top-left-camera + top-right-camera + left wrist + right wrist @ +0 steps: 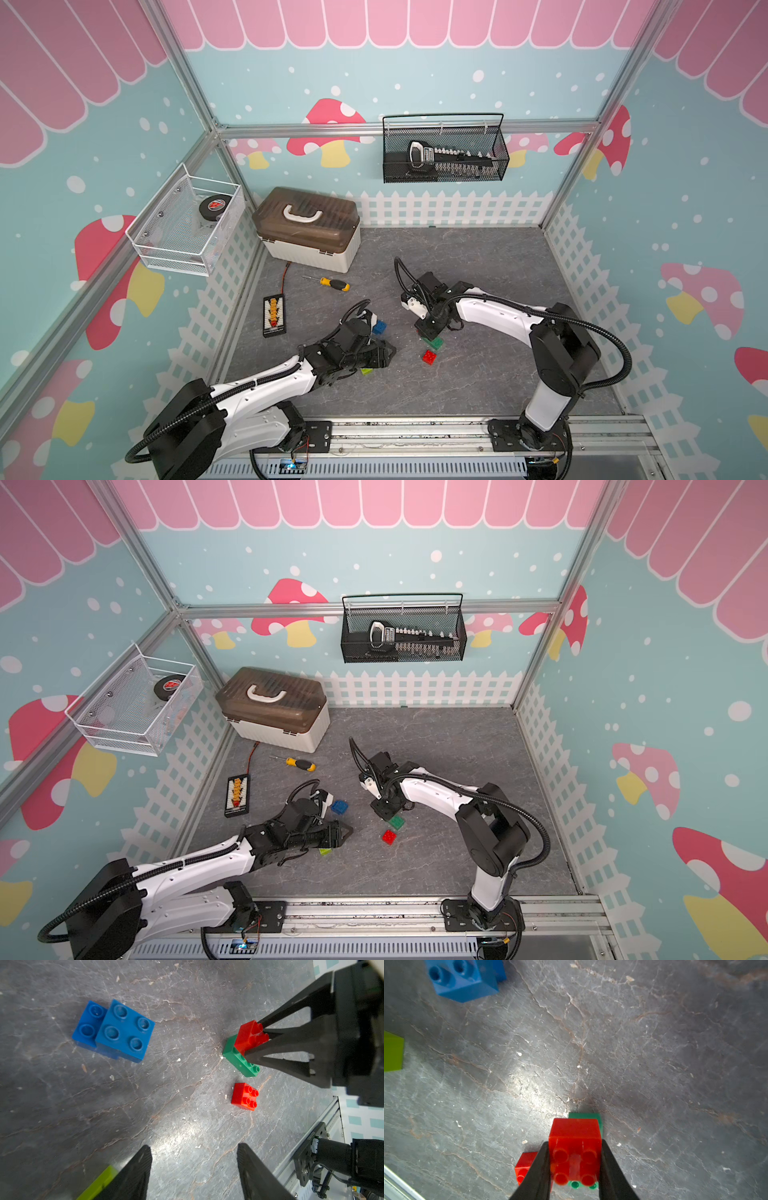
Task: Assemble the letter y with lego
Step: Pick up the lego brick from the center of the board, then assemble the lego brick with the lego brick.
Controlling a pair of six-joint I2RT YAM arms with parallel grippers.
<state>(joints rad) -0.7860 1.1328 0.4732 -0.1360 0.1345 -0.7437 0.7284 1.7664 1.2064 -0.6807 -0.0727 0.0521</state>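
Right jaws grip 1 red brick (575,1132) on the dark-green brick (435,343), lower centre in both top views; left jaws open, empty. Risk: misaligned studs, so pressing may skid it across the worktop (478,270).

Left arm (257,386) low, left end effector (193,1148) parted and empty, right arm (498,311) bent, right end effector (575,1145) pinching red brick (575,1132)

Site was a robot lab test cell. Evidence: an aluminium frame (407,124) boxed in a grey table (498,353). The walls (415,79) were printed panels with mushrooms and a picket fence. A left arm (257,390) and a right arm (498,311) stood on a rail (415,436) at the front. A black basket (498,166) and a white basket (174,257) hung on the walls, and a toolbox (307,245) sat on the table.
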